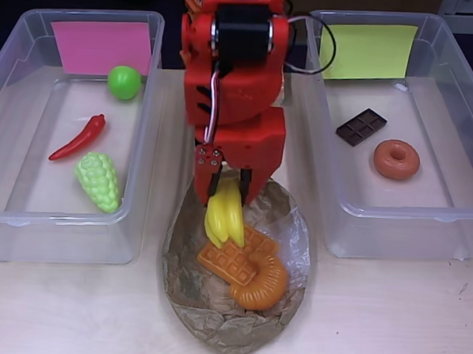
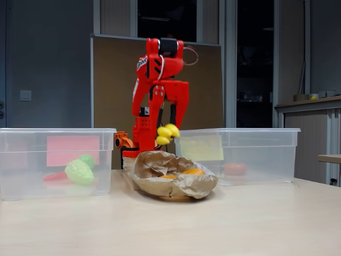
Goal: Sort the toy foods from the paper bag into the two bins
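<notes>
Centrally, the red arm's tool (image 1: 228,191) is clamped on the yellow plastic bananas (image 1: 223,214), held clear above the crumpled brown paper bag (image 2: 173,178) on the pale wooden bench (image 1: 388,320). Inside the bag lie an orange waffle (image 1: 230,260) and an orange croissant (image 1: 261,285), touching. In the overhead view the pink-labelled clear tub (image 1: 12,62) on the left holds a green apple (image 1: 124,82), red chili (image 1: 78,137) and green grapes (image 1: 98,181); the yellow-green-labelled clear tub (image 1: 464,70) on the right holds a brown chocolate bar (image 1: 361,126) and orange donut (image 1: 396,159).
</notes>
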Tool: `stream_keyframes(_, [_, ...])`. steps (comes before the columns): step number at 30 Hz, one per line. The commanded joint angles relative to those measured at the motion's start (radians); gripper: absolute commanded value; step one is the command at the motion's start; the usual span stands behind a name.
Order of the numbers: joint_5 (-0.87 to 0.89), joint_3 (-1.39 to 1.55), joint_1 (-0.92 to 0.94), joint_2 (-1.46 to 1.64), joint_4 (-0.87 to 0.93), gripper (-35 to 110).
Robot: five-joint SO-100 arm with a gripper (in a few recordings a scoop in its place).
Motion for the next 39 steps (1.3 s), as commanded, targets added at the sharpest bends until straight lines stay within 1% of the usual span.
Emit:
stream_keyframes(1, [-0.032, 0.009, 0.051, 0.166, 0.063, 3])
stream_keyframes(6, [-0.063, 0.156, 0.181, 0.365, 0.101, 5])
stream_keyframes(9, [-0.083, 0.268, 0.288, 0.476, 0.089, 6])
stream_keyframes(12, [-0.089, 0.371, 0.417, 0.557, 0.081, 9])
stream_keyframes(17, [-0.144, 0.457, 0.614, 0.623, 0.078, 13])
stream_keyframes(23, [-0.172, 0.528, 0.792, 0.627, 0.054, 16])
stream_keyframes(28, [-0.149, 0.614, 0.87, 0.581, -0.014, 17])
stream_keyframes(35, [-0.086, 0.719, 0.92, 0.482, -0.101, 17])
stream_keyframes(39, [-0.06, 0.756, 0.934, 0.446, -0.13, 13])
